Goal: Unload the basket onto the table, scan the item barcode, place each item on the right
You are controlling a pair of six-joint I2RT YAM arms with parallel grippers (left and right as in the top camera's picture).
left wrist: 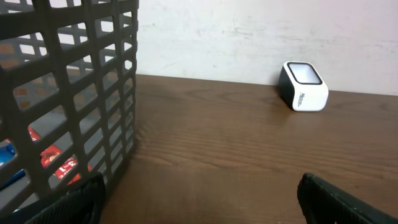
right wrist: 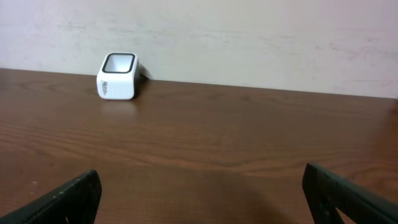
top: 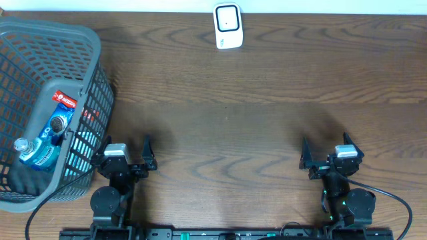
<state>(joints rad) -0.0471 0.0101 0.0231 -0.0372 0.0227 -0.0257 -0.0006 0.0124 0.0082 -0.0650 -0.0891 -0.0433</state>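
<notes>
The dark brown wood-grain surface [top: 253,113] is bare through its middle. A grey plastic lattice basket [top: 97,107] takes up its left edge, reaching down towards the near left corner.

My left jaws sit at the near edge, just beside the basket's wall. My right jaws sit at the near edge towards the right, well apart from everything. Both pairs are spread fully wide and hold nothing.

A small white box-shaped scanner with a dark window [top: 227,27] stands at the middle of the far edge.

The things to scan lie in the basket. One is what looks like a clear plastic bottle with a blue label [top: 43,143], lying on its side near the basket's front. Just beyond it is a blue printed packet [top: 65,100], leaning against the wall.

I judge the bottle light but smooth and rounded, so it may roll or slip. I would reach over the rim with my left jaws and close across its middle, where the label gives some grip. I cannot see a barcode from here, so it may need turning before it faces the scanner window.
</notes>
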